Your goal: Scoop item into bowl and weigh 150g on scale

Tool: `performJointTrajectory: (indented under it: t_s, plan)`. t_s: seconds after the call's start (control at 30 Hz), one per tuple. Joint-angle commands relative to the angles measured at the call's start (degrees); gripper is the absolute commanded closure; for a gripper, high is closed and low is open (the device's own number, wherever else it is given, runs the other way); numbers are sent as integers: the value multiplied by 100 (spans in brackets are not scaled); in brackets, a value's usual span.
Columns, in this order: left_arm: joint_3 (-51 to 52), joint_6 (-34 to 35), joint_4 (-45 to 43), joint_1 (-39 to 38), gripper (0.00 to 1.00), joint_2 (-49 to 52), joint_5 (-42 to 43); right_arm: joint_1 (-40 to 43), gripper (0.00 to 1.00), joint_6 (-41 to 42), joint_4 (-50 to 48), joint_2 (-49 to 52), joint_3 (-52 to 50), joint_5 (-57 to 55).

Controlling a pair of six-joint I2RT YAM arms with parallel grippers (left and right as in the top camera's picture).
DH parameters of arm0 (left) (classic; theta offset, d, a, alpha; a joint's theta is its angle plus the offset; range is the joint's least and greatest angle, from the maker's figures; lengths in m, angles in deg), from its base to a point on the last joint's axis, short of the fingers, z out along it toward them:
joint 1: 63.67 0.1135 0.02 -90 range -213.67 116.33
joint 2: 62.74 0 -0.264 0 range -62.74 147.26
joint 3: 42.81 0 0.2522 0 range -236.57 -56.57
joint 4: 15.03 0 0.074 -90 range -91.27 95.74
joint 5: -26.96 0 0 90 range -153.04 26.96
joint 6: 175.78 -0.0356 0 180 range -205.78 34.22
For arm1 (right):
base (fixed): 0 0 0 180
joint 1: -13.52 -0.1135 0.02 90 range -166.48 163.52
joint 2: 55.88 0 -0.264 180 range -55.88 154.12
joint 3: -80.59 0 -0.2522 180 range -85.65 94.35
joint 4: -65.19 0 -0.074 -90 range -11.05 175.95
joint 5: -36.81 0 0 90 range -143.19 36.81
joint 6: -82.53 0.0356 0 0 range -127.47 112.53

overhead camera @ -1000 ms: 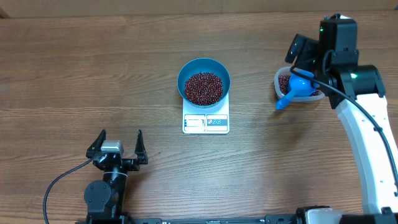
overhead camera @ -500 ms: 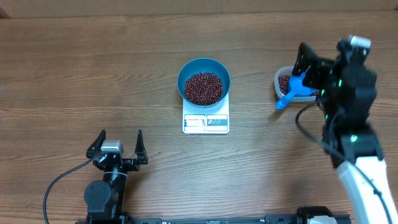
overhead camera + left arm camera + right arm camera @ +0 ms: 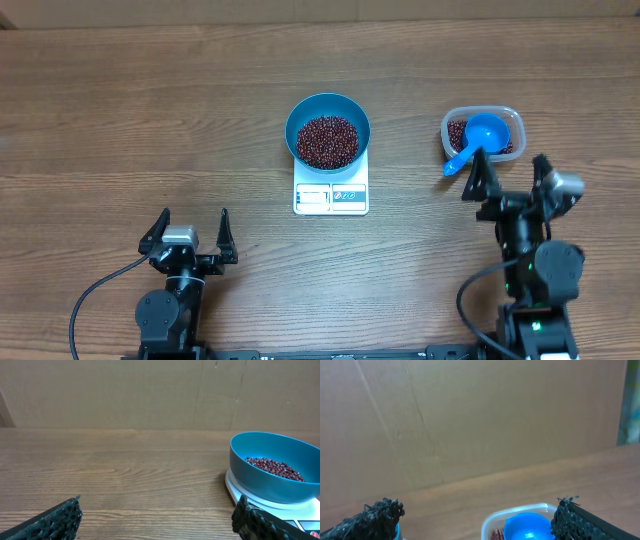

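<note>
**Right gripper [image 3: 509, 172] drawing back toward the near edge, wide and empty**

The black two-finger right gripper has left the clear rounded plastic tub [image 3: 507, 117] it hung over a second ago. Its jaws are spread and hold nothing. The small blue handled scoop [image 3: 485, 133] lies in the tub, its handle over the rim. The left gripper [image 3: 193, 220] has not moved and is equally wide. The dark red-brown beans [image 3: 328, 140] are heaped in the round teal-blue bowl [image 3: 310, 105] on the flat white square scale [image 3: 331, 198]. The brown wood-grain table [image 3: 120, 110] is backed by a cardboard wall [image 3: 125, 390].

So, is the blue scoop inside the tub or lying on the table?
Inside: the scoop sits in the clear tub, with its handle sticking out over the rim.
</note>
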Motion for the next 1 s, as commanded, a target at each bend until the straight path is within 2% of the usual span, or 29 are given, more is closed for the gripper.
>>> performJointTrajectory:
  t_s: [0.0, 0.27, 0.53, 0.77, 0.97]
  plan:
    - [24, -131, 11, 31, 0, -55, -33, 11, 0, -87, -33, -570, -470, 52]
    - [24, -131, 11, 31, 0, -55, -35, 11, 0, -90, -31, -2061, -1491, 50]
    - [24, -131, 11, 31, 1, -55, -35, 17, 0, -236, 1123, -2938, -1491, 72]
    - [24, -131, 11, 31, 1, -50, -33, 17, 0, -236, 1755, -3018, -1491, 76]
    - [24, -131, 11, 31, 0, -50, -35, 15, 0, -822, 1786, -3018, -1491, 96]
